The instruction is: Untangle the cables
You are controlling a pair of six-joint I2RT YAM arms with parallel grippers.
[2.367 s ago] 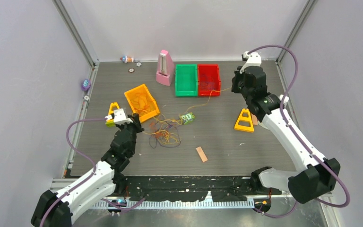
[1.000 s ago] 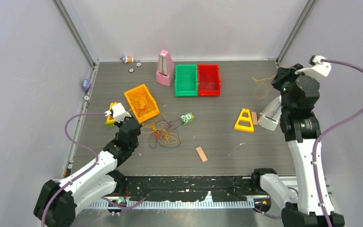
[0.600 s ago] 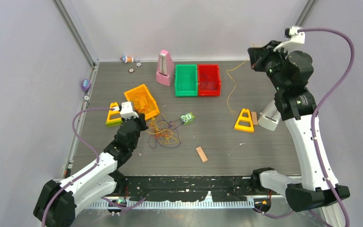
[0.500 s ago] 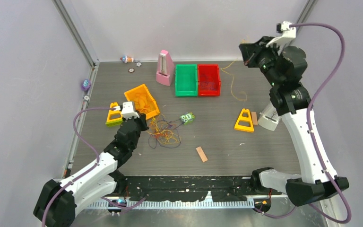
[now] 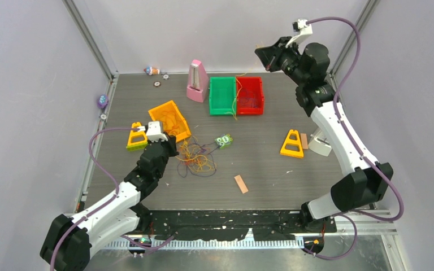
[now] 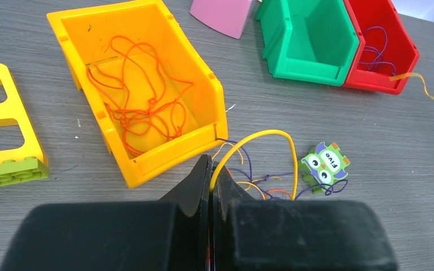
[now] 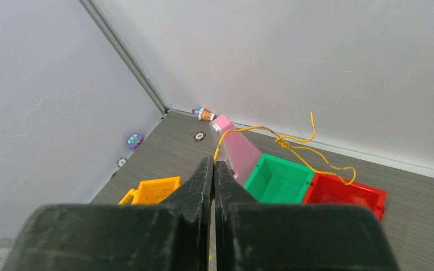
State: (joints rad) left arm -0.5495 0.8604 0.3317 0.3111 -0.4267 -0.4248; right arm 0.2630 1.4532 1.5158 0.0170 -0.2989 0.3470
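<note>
The left end effector (image 6: pixel 211 169) was pinched shut on a yellow cable loop (image 6: pixel 263 134) just beside the orange bin (image 6: pixel 175 148), which held a loose orange cable (image 6: pixel 141 101). The tangle of cables (image 5: pixel 196 160) lay on the counter (image 5: pixel 271 169) between that bin and a green owl block (image 5: pixel 223 140). The right end effector (image 7: pixel 213 166), raised high, was clamped on a thin yellow strand (image 7: pixel 294 148) that hung over the green bin (image 7: pixel 277 180) and the red bin (image 7: pixel 361 197), possibly without touching them.

You see the left arm (image 5: pixel 118 197) stretched low and forward, its left gripper (image 5: pixel 174 151) angled downward, fingers pressed together. The right arm (image 5: pixel 339 135) stands high, its wrist turned leftward, with the right gripper (image 5: pixel 258 53) likewise clamped tight.
</note>
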